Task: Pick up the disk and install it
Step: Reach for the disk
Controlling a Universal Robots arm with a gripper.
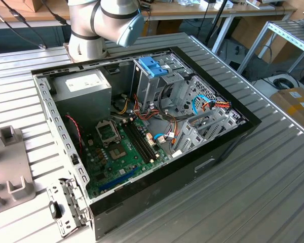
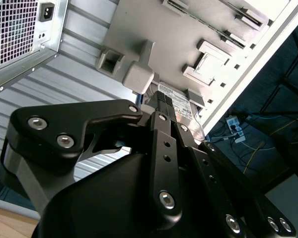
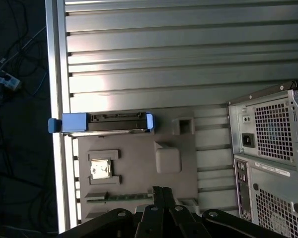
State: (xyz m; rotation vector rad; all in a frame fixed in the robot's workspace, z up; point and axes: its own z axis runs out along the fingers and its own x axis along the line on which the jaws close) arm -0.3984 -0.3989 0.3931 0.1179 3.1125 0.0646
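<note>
The disk (image 3: 107,123) stands on edge in a slot at the rim of a grey fixture plate (image 3: 134,148). It is dark, with blue carrier pieces at its two ends. In the second wrist view its white label (image 2: 181,105) shows just past the fingertips. My gripper (image 3: 162,190) hangs above the plate, apart from the disk. Its black fingers (image 2: 161,114) are shut together with nothing between them.
The open computer case (image 1: 218,147) lies on the slatted metal table (image 1: 253,192), with a blue latch (image 1: 153,66) on its drive cage. Its rear panel (image 3: 268,148) stands beside the fixture plate (image 1: 10,167). A processor (image 3: 100,169) and a memory stick (image 3: 116,197) also sit on the plate.
</note>
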